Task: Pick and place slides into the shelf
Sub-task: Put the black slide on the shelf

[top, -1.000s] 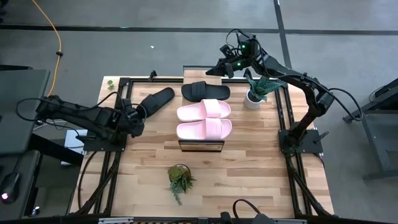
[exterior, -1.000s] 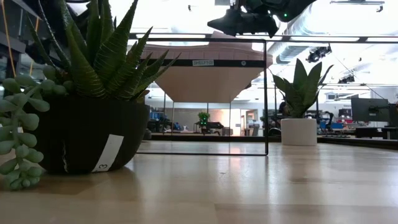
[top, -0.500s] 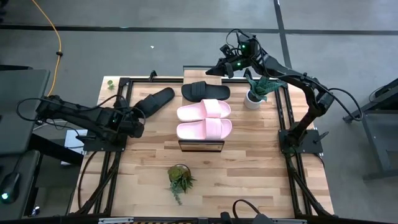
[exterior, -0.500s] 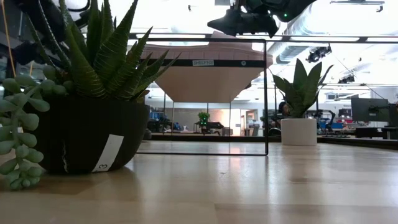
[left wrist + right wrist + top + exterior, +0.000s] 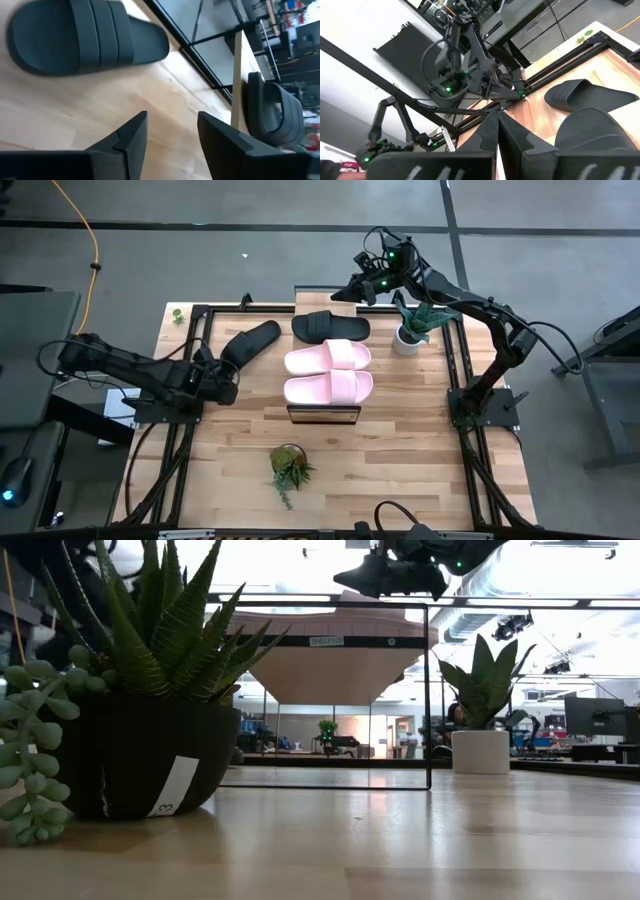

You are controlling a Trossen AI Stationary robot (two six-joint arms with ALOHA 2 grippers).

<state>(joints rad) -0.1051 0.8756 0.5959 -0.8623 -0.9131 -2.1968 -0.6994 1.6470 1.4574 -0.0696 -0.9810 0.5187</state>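
The large butcher-block wooden tabletop (image 5: 400,470) is seen from above, ringed by a black metal frame. At its middle stands the low light-wood plank shelf (image 5: 324,414), on which two pale pink foam slides (image 5: 328,373) and one black foam slide (image 5: 331,326) are laid side by side. A second black foam slide (image 5: 251,340) lies tilted on the tabletop, just left of the shelf. The left gripper (image 5: 229,387) is found near that loose slide, released and empty, fingers parted. The right gripper (image 5: 342,293) is held clenched, nothing grasped, above the shelf's far end, beside a white-potted plant (image 5: 411,326). A dark-potted succulent (image 5: 289,469) stands nearer the front edge
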